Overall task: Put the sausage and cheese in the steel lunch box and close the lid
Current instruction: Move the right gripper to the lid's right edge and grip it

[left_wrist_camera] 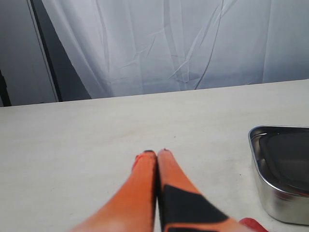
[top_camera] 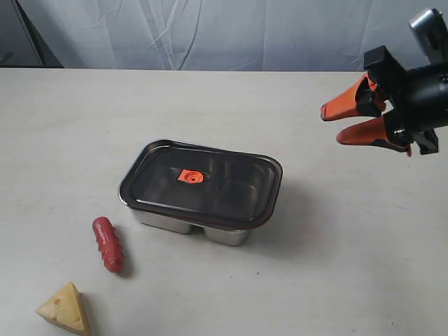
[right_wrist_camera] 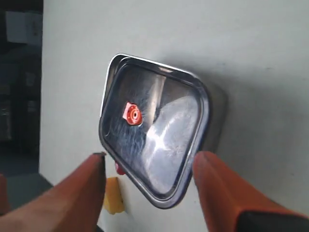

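Note:
The steel lunch box (top_camera: 218,236) stands mid-table with the dark lid (top_camera: 217,189) resting on it, orange valve (top_camera: 190,176) up. The red sausage (top_camera: 108,243) lies on the table to the box's left, and the cheese (top_camera: 65,308) sits near the front edge. My right gripper (top_camera: 331,124) hangs open in the air, high and to the right of the box. In the right wrist view the lid (right_wrist_camera: 164,130) shows between the spread fingers of that gripper (right_wrist_camera: 149,157), with the cheese (right_wrist_camera: 113,195) and a bit of sausage (right_wrist_camera: 119,169) beyond. My left gripper (left_wrist_camera: 157,152) is shut and empty above bare table, beside the box (left_wrist_camera: 277,205).
A white curtain (top_camera: 210,31) hangs behind the table's far edge. The pale tabletop (top_camera: 336,266) stretches around the box. The left arm is out of the exterior view.

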Controlling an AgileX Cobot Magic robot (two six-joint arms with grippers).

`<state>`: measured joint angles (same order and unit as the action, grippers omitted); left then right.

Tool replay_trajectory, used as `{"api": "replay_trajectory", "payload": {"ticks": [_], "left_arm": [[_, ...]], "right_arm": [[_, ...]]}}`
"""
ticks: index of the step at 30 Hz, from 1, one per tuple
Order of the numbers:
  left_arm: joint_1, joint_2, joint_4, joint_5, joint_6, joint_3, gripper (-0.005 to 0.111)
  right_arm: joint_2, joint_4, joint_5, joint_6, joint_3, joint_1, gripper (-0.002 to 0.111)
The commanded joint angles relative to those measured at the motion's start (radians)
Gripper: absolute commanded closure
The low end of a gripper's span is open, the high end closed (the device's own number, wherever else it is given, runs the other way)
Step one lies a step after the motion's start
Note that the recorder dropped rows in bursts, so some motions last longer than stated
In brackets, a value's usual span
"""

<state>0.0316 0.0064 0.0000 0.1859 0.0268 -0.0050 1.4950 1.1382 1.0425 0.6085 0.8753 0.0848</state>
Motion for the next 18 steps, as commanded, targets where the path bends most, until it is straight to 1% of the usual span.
{"api": "replay_trajectory", "payload": {"ticks": [1,6,11,18], "left_arm": [[-0.003,-0.006,0.0,-0.007,-0.002,0.005,0.107],[-0.003,-0.006,0.0,-0.007,-0.002,0.005,0.107],[-0.003,-0.006,0.0,-0.007,-0.002,0.005,0.107],[-0.003,-0.006,0.0,-0.007,-0.002,0.005,0.107]], "right_arm": [[0.099,0.141,0.042,0.175,-0.035,0.005,0.053],[0.209,0.32,0.043,0.37,-0.177,0.005,0.053],[0.265,0.373,0.043,0.451,-0.252,0.001,0.053],[0.312,0.464,0.013,0.499,-0.263,-0.099,0.053]]}}
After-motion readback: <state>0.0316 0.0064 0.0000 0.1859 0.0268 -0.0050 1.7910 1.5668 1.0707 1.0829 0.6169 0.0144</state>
